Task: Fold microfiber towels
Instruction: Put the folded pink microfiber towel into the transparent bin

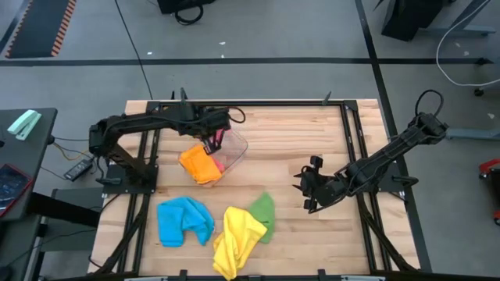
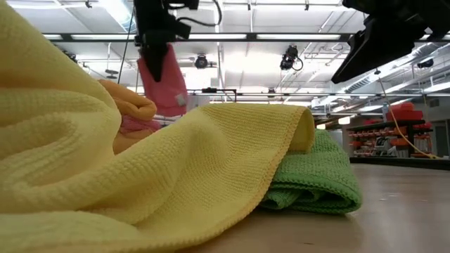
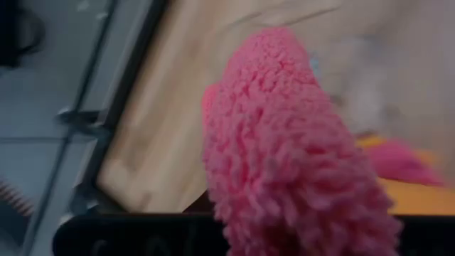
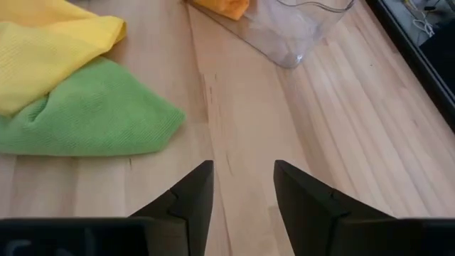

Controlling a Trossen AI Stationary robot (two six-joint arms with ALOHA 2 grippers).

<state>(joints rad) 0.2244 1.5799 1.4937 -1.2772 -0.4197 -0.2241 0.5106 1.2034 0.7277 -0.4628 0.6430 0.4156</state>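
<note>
Green towel (image 4: pixel 92 114) under yellow towel (image 4: pixel 50 50)

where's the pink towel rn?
Held in the shut left pincer, the pink towel hangs over the clear tub, beside the orange towel, at the table's back left in the high view.

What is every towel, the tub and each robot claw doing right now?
pink towel: pinched, lifted, hanging from the left gripper.
orange towel: crumpled, spilling from the tub.
clear plastic tub: standing upright.
blue towel: crumpled, on the table.
yellow towel: crumpled, overlapping the green towel.
green towel: on the table, partly covered.
left gripper: shut on the pink towel.
right gripper: open, empty.
</note>
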